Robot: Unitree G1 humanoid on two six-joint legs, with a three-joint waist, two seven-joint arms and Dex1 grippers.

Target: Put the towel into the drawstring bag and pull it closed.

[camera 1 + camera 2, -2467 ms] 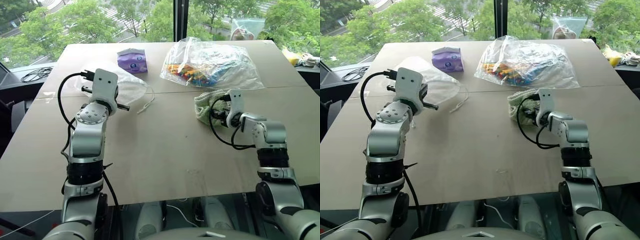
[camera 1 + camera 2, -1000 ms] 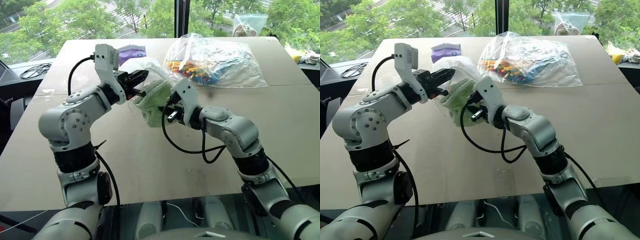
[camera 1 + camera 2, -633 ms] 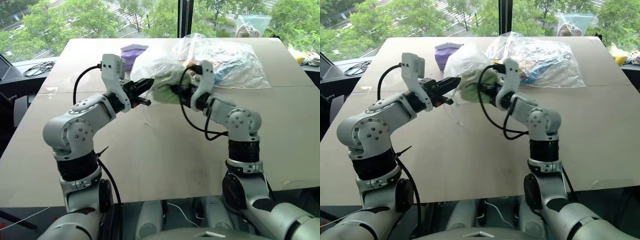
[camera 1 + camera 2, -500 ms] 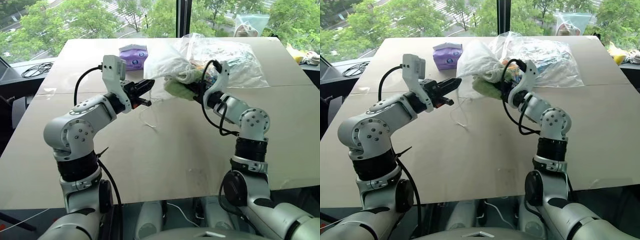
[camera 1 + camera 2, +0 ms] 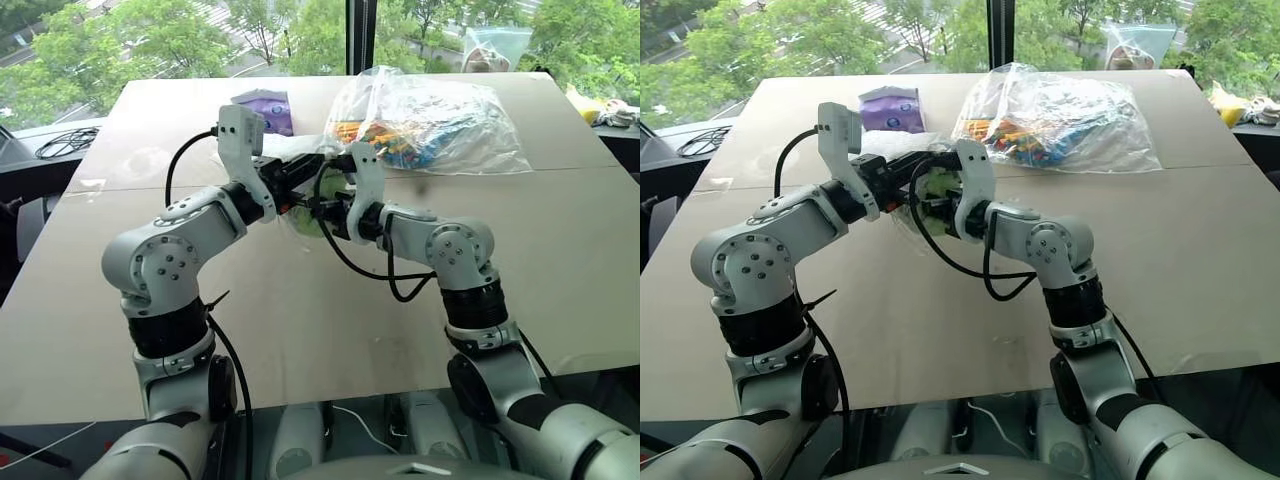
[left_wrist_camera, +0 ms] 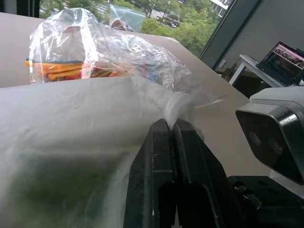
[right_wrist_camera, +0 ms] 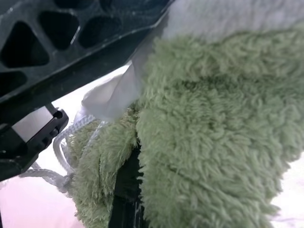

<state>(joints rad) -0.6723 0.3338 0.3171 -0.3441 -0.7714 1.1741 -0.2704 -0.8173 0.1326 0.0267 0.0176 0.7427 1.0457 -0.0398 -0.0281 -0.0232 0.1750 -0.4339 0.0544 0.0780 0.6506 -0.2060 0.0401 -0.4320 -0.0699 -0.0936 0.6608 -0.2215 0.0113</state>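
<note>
Since half a second ago the right claw (image 5: pixel 940 205) has swung back left to the bag mouth, clamped on the towel (image 7: pixel 204 128). Pinched shut on the rim of the drawstring bag (image 6: pixel 71 118), the left claw (image 6: pixel 167 130) holds it lifted above the worktop (image 5: pixel 330 320). Best push the towel deep before letting go, clear of the cords.

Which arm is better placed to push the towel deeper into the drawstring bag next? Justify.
Probably the right: the right gripper grips the towel at the bag's mouth, while the left gripper is shut on the drawstring bag, holding it.

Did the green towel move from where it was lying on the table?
Yes. The towel moved left, away from the big clear bag, and is now lifted at the drawstring bag.
</note>
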